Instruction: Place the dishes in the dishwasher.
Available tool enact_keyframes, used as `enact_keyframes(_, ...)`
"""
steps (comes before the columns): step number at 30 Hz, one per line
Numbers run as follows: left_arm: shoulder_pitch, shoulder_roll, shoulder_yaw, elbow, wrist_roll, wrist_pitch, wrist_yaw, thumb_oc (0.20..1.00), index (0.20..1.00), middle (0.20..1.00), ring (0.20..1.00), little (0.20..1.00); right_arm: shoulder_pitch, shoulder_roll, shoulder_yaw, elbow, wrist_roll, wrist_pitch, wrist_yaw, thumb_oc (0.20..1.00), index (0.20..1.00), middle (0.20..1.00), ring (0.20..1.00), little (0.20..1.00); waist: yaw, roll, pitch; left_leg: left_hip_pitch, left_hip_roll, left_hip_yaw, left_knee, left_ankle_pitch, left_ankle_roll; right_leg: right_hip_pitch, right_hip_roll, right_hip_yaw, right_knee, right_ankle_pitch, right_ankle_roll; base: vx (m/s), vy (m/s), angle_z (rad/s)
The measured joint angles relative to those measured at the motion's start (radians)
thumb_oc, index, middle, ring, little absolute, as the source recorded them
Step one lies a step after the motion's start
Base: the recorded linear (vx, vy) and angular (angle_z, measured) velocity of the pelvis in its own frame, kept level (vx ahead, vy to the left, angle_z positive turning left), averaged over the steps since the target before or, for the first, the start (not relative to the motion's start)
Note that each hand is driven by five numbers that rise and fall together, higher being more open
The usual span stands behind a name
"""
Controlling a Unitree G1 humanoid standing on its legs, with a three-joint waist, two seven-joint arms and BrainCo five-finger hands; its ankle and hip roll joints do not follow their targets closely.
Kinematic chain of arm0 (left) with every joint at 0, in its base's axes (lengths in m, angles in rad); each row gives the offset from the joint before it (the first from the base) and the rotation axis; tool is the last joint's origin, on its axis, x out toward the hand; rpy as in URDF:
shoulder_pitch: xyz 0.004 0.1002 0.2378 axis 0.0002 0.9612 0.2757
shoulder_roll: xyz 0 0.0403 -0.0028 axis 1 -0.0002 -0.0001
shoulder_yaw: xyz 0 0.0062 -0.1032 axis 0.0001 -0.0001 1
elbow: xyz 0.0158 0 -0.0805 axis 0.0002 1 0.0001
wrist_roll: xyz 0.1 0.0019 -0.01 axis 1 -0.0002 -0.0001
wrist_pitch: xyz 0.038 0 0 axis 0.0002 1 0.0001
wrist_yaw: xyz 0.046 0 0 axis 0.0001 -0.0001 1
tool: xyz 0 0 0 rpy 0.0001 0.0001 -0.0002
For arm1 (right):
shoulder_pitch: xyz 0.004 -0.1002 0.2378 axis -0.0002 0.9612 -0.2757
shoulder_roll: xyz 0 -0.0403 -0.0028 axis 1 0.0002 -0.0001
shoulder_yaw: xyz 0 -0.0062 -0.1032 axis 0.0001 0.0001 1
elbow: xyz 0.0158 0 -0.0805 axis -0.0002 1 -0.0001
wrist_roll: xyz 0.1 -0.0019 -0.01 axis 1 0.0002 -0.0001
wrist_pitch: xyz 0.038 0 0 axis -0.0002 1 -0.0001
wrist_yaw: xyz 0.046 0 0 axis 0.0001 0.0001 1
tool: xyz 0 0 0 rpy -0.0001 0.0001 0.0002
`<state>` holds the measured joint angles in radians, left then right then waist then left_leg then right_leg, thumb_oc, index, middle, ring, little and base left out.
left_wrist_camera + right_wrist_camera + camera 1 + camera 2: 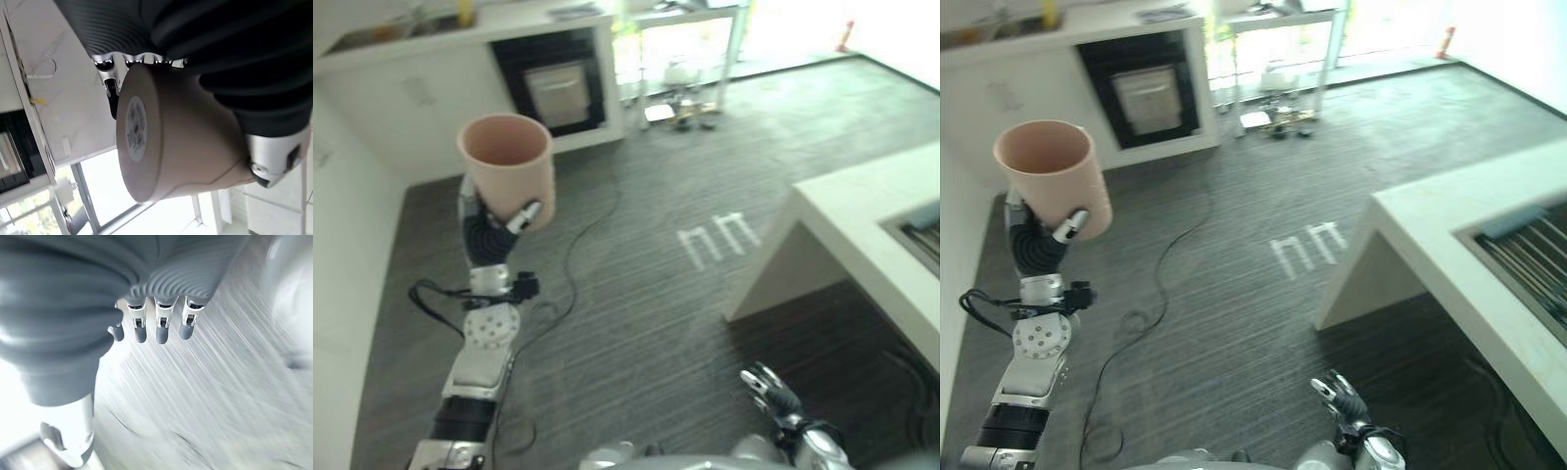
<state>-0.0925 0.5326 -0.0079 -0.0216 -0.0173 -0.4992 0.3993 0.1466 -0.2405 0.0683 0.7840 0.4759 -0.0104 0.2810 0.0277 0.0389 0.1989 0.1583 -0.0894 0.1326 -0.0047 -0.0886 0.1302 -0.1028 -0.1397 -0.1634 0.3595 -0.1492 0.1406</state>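
Cup carried toward the dishwasher

The left robot hand (492, 233) was clamped round the pink cup (507, 164), upright, well short of the dishwasher (558, 86); the right robot hand (156, 325) hung slack-fingered. Next, probably walking closer.

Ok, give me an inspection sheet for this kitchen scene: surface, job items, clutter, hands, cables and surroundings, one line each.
Surface: white counter at the robot's right, with a recessed rack set into it.
Job's things: pink cup, upright, mouth up, held above the floor.
Clutter: small items on the far counter, too small to tell.
Hands: left hand curled round the pink cup; right hand low, fingers straight, holding nothing.
Cables: a dark one across the floor, besides those on the robot's arm.
Surroundings: dark striped floor with white marks; dark built-in appliance in the far cabinets; bright windows behind.
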Motion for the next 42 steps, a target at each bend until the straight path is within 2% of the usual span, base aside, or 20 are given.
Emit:
enact_keyframes(1,0.0,0.001,0.007,0.0,-0.001,0.001,0.002,0.2,0.2,0.2,0.2,0.2,0.001,-0.007,-0.002,0.02,0.002,0.002,0.012,1.0,1.0,1.0,1.0,1.0,-0.003,-0.005,-0.003,0.002,-0.007,-0.03,-0.001,0.0,-0.001,0.0,0.029,0.01,-0.052,0.003,-0.006,0.1,-0.183,1.04)
enact_keyframes(4,-0.003,0.002,0.007,0.004,-0.001,0.006,-0.005,0.2,0.2,0.2,0.2,0.2,0.005,-0.02,-0.008,0.095,0.029,0.0,0.04,1.0,1.0,1.0,1.0,1.0,-0.012,-0.02,-0.008,0.028,-0.03,-0.074,-0.013,0.0,0.0,-0.01,0.05,0.008,-0.089,0.03,-0.038,0.03,-0.235,0.82)
enact_keyframes(6,-0.002,-0.009,0.006,0.021,0.007,0.013,-0.011,0.2,0.2,0.2,0.2,0.2,-0.025,-0.016,0.001,0.143,0.037,0.005,0.069,1.0,1.0,1.0,1.0,1.0,-0.004,-0.022,-0.011,0.037,-0.013,-0.073,-0.013,-0.004,-0.008,0.038,0.085,-0.08,-0.184,0.073,-0.102,0.05,-0.304,0.51)
enact_keyframes(7,0.002,-0.007,0.007,0.02,0.019,0.02,-0.014,0.2,0.2,0.2,0.2,0.2,-0.026,-0.013,0.004,0.151,0.038,0.007,0.073,1.0,1.0,1.0,1.0,1.0,0.002,-0.034,-0.016,0.038,-0.021,-0.071,-0.011,-0.004,-0.016,0.086,0.097,-0.096,-0.276,0.145,-0.137,0.03,-0.24,0.35)
enact_keyframes(8,0.02,-0.009,0.006,0.02,0.021,0.027,-0.03,0.2,0.2,0.2,0.2,0.2,-0.031,-0.013,0.005,0.157,0.037,0.016,0.072,1.0,1.0,1.0,1.0,1.0,0.009,-0.053,-0.014,0.008,-0.039,-0.065,0.065,-0.018,-0.078,0.141,0.074,-0.1,-0.362,0.205,-0.132,0.01,-0.224,0.65)
enact_keyframes(9,0.031,0.0,0.004,0.015,0.029,0.034,-0.056,0.2,0.2,0.2,0.2,0.2,-0.031,0.001,0.006,0.16,0.036,0.023,0.073,1.0,1.0,1.0,1.0,1.0,0.005,-0.092,-0.011,-0.058,0.008,-0.031,0.155,-0.086,-0.127,0.176,0.027,-0.13,-0.385,0.21,-0.127,-0.06,-0.247,0.8)
enact_keyframes(10,0.051,0.0,0.011,-0.007,0.032,0.036,-0.056,0.2,0.2,0.2,0.2,0.2,-0.018,-0.01,0.008,0.168,0.035,0.024,0.076,1.0,1.0,1.0,1.0,1.0,0.007,-0.077,-0.013,-0.069,0.13,-0.003,0.06,-0.033,-0.197,0.186,0.038,-0.128,-0.37,0.192,-0.109,-0.07,-0.183,0.95)
enact_keyframes(11,0.054,-0.01,0.009,-0.013,0.03,0.035,-0.059,0.2,0.2,0.2,0.2,0.2,-0.022,-0.039,0.009,0.18,0.036,0.021,0.072,1.0,1.0,1.0,1.0,1.0,0.018,-0.035,0.0,-0.086,0.192,-0.042,0.057,0.063,-0.203,0.218,0.057,-0.129,-0.371,0.174,-0.089,-0.11,-0.185,0.61)
enact_keyframes(13,0.056,-0.014,0.006,-0.013,-0.002,0.046,-0.073,0.2,0.2,0.2,0.2,0.2,-0.018,-0.043,0.002,0.198,0.037,0.022,0.075,1.0,1.0,1.0,1.0,1.0,0.011,-0.03,-0.002,-0.138,0.18,-0.036,0.138,0.082,-0.222,0.219,0.045,-0.121,-0.371,0.162,-0.071,-0.09,-0.091,0.79)
enact_keyframes(15,0.024,-0.014,0.012,-0.02,-0.024,0.042,-0.089,0.2,0.2,0.2,0.2,0.2,-0.01,-0.045,-0.002,0.194,0.048,0.023,0.078,1.0,1.0,1.0,1.0,1.0,0.001,-0.041,-0.004,-0.165,0.157,-0.012,0.125,0.102,-0.226,0.223,0.037,-0.124,-0.386,0.13,-0.084,-0.06,-0.012,1.04)
enact_keyframes(16,0.009,-0.019,0.015,-0.024,-0.051,0.037,-0.102,0.2,0.2,0.2,0.2,0.2,-0.008,-0.059,-0.003,0.217,0.058,0.023,0.073,1.0,1.0,1.0,1.0,1.0,0.009,-0.027,-0.001,-0.158,0.17,0.056,0.065,0.099,-0.225,0.218,0.039,-0.157,-0.389,0.137,-0.108,-0.04,0.062,0.91)
enact_keyframes(17,-0.002,-0.012,0.016,-0.021,-0.051,0.038,-0.121,0.2,0.2,0.2,0.2,0.2,-0.009,-0.061,-0.006,0.229,0.098,0.016,0.073,1.0,1.0,1.0,1.0,1.0,0.0,-0.035,0.0,-0.158,0.189,0.158,0.073,0.053,-0.16,0.219,0.017,-0.188,-0.388,0.141,-0.109,-0.04,0.135,0.76)
enact_keyframes(18,-0.009,-0.012,0.009,-0.022,-0.05,0.036,-0.132,0.2,0.2,0.2,0.2,0.2,-0.006,-0.064,-0.01,0.232,0.113,0.014,0.073,1.0,1.0,1.0,1.0,1.0,-0.005,-0.04,0.0,-0.155,0.2,0.194,0.099,0.05,-0.154,0.211,-0.004,-0.195,-0.371,0.13,-0.098,0.06,0.146,0.62)
enact_keyframes(19,-0.014,-0.011,0.004,-0.018,-0.05,0.036,-0.149,0.2,0.2,0.2,0.2,0.2,-0.006,-0.071,-0.029,0.248,0.135,0.013,0.074,1.0,1.0,1.0,1.0,1.0,-0.05,-0.024,-0.001,-0.078,0.21,0.229,0.031,0.057,-0.159,0.235,-0.025,-0.208,-0.354,0.124,-0.065,0.07,0.157,0.4)
enact_keyframes(20,-0.025,-0.011,0.002,-0.01,-0.05,0.037,-0.15,0.2,0.2,0.2,0.2,0.2,-0.006,-0.07,-0.045,0.251,0.135,0.014,0.072,1.0,1.0,1.0,1.0,1.0,-0.065,-0.007,-0.001,-0.039,0.203,0.238,-0.026,0.103,-0.178,0.248,-0.027,-0.21,-0.351,0.127,-0.042,0.07,0.139,0.28)
enact_keyframes(22,-0.053,0.009,-0.002,-0.009,-0.04,0.041,-0.15,0.2,0.2,0.2,0.2,0.2,0.003,-0.033,-0.04,0.246,0.135,0.017,0.075,1.0,1.0,1.0,1.0,1.0,-0.086,-0.038,-0.004,-0.001,0.14,0.248,-0.083,0.118,-0.156,0.254,-0.067,-0.173,-0.393,0.16,0.006,0.08,0.187,-0.08)
enact_keyframes(24,-0.06,0.029,-0.004,-0.009,-0.038,0.051,-0.149,0.2,0.2,0.2,0.2,0.2,0.004,-0.025,-0.041,0.25,0.125,0.013,0.072,1.0,1.0,1.0,1.0,1.0,-0.089,-0.047,-0.006,0.0,0.128,0.259,-0.082,0.115,-0.15,0.255,-0.079,-0.169,-0.403,0.18,0.017,0.06,0.078,-0.19)
enact_keyframes(28,-0.061,0.059,-0.01,-0.01,0.019,0.086,-0.148,0.2,0.2,0.2,0.2,0.2,-0.003,-0.03,-0.04,0.287,0.08,0.003,0.078,1.0,1.0,1.0,1.0,1.0,-0.091,-0.038,-0.009,0.012,0.134,0.256,-0.082,0.115,-0.15,0.278,-0.062,-0.173,-0.448,0.203,0.018,0.05,0.004,-0.09)
enact_keyframes(35,-0.066,0.08,-0.033,-0.02,0.118,0.086,-0.138,0.2,0.2,0.2,0.2,0.2,0.008,-0.045,-0.04,0.349,0.034,0.023,0.105,1.0,1.0,1.0,1.0,1.0,-0.093,-0.023,-0.018,0.022,0.167,0.259,-0.083,0.117,-0.173,0.278,-0.025,-0.153,-0.448,0.202,-0.001,0.0,-0.015,-0.08)
enact_keyframes(42,-0.07,0.083,-0.034,-0.021,0.116,0.088,-0.132,0.2,0.2,0.2,0.2,0.2,0.035,-0.036,-0.037,0.348,0.033,0.022,0.143,1.0,1.0,1.0,1.0,1.0,-0.108,-0.053,-0.048,0.022,0.168,0.27,-0.083,0.12,-0.174,0.27,-0.024,-0.138,-0.448,0.213,-0.008,0.01,0.001,-0.04)
